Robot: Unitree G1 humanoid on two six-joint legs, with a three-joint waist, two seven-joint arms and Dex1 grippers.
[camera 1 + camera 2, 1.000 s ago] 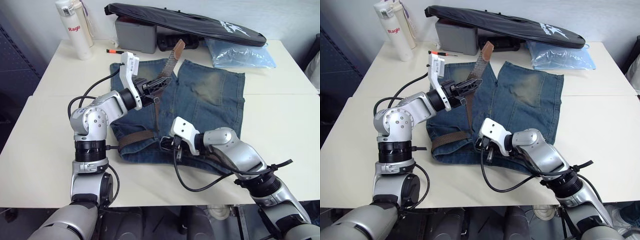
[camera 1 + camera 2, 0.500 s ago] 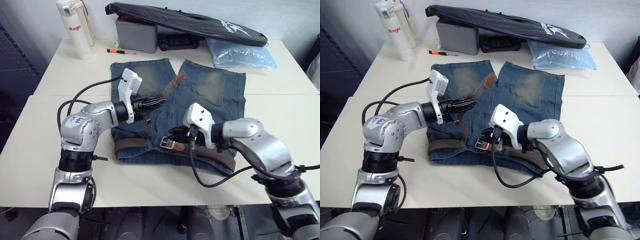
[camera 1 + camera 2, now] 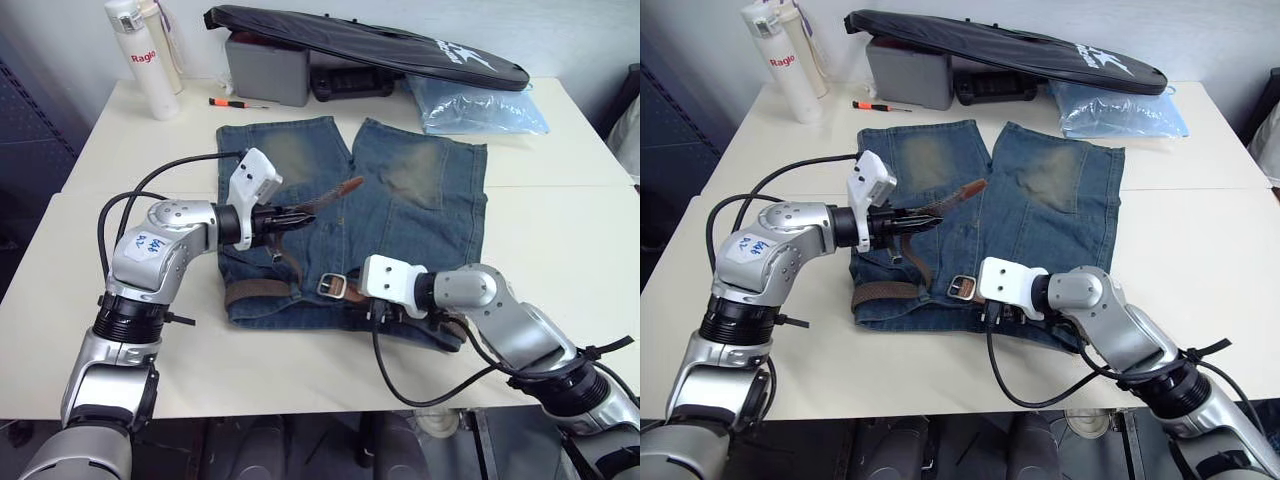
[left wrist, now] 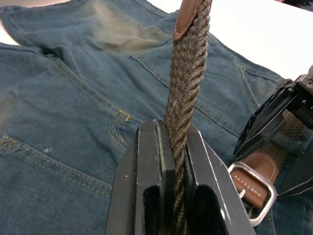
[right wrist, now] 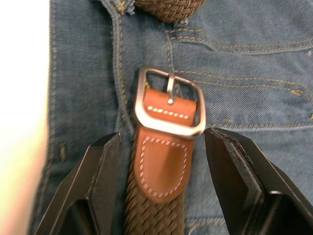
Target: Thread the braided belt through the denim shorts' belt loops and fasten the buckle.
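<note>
Braided belt (image 3: pixel 318 199) now lowered; right gripper (image 5: pixel 161 161) seemingly beside buckle (image 5: pixel 169 107).

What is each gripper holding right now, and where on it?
Left gripper is shut on the braided belt, on the woven strap below its leather tip. Right gripper is open, straddling the strap behind the buckle, holding nothing.

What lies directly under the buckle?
The buckle rests on the denim shorts, near the waistband. Whatever lies beneath the denim there is hidden by the cloth.
</note>
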